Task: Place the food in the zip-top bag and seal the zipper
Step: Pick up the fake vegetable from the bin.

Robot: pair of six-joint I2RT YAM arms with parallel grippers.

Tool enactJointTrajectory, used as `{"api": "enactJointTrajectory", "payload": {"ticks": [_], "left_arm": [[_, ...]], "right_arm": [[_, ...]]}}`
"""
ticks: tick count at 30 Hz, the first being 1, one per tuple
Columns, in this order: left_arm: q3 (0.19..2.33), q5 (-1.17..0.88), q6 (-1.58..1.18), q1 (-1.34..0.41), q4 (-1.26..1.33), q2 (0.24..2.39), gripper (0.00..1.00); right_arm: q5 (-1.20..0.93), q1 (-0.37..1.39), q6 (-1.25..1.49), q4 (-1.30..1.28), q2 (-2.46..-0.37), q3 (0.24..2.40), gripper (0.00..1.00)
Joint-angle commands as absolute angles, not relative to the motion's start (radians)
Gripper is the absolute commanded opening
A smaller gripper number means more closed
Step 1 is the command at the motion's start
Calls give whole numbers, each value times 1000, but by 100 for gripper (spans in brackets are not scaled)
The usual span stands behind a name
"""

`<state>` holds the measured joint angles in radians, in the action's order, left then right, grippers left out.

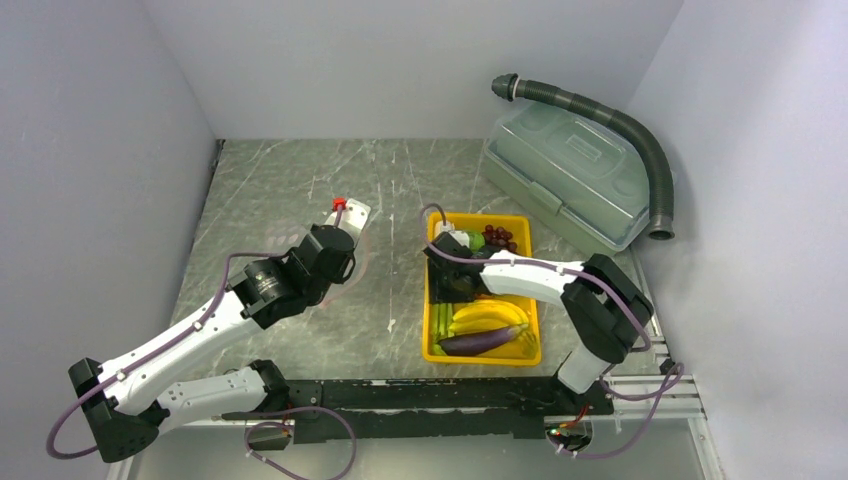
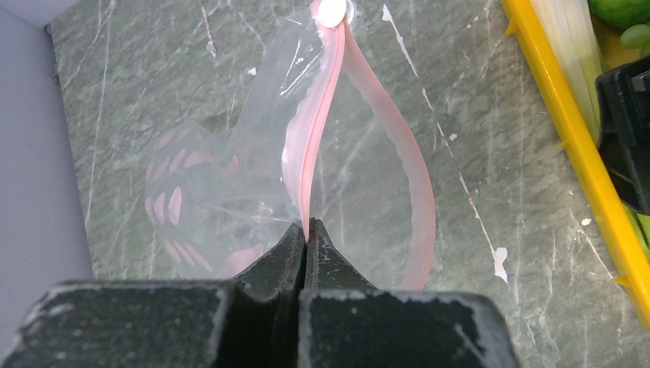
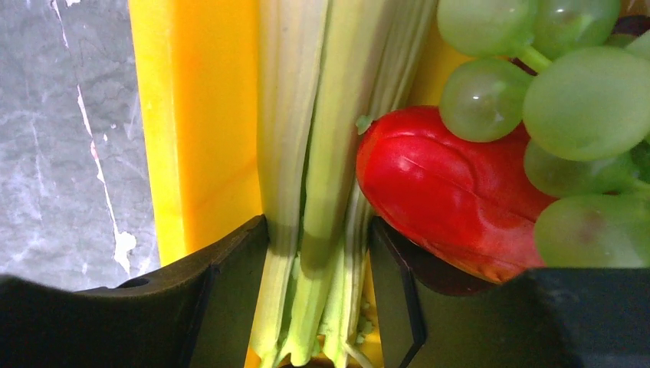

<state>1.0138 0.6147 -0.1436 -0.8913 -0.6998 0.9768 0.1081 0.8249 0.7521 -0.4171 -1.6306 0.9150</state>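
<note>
The clear zip-top bag (image 2: 253, 153) hangs over the table left of the yellow tray (image 1: 432, 300). My left gripper (image 2: 306, 224) is shut on its pink zipper (image 2: 318, 115), pinching one lip while the other lip bows out, so the mouth gapes. My right gripper (image 3: 318, 230) reaches into the tray, and its fingers press both sides of the green leafy stalks (image 3: 322, 115) at the tray's left wall. A red pepper (image 3: 444, 199) and green grapes (image 3: 582, 100) lie just right of it. Bananas (image 1: 487, 315), a purple eggplant (image 1: 485, 340) and dark red grapes (image 1: 498, 237) rest in the tray.
A translucent grey-green lidded box (image 1: 570, 175) stands at the back right with a grey ribbed hose (image 1: 640, 140) curving over it. Pale walls close in the table on three sides. The tray's edge (image 2: 571, 130) runs close to the bag's right side.
</note>
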Motion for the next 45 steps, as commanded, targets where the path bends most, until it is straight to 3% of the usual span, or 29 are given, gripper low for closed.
{"api": "enactJointTrajectory", "payload": {"ticks": [1,5,15,45], "left_arm": [[1011,618,-145,-889,-676,956,0],[1009,621,-144,-888,-675,950,0],[1009,620,-144,-889,-674,948,0],[971,612,-117,-890,-616,969,0]], "right_arm": [[211,870,763,-480,-1735,933,55],[256,890,773,-512,-1774,937,47],[269,905,775,-516,-1768,935,0],[355,882,735,-518,-1390,934,0]]}}
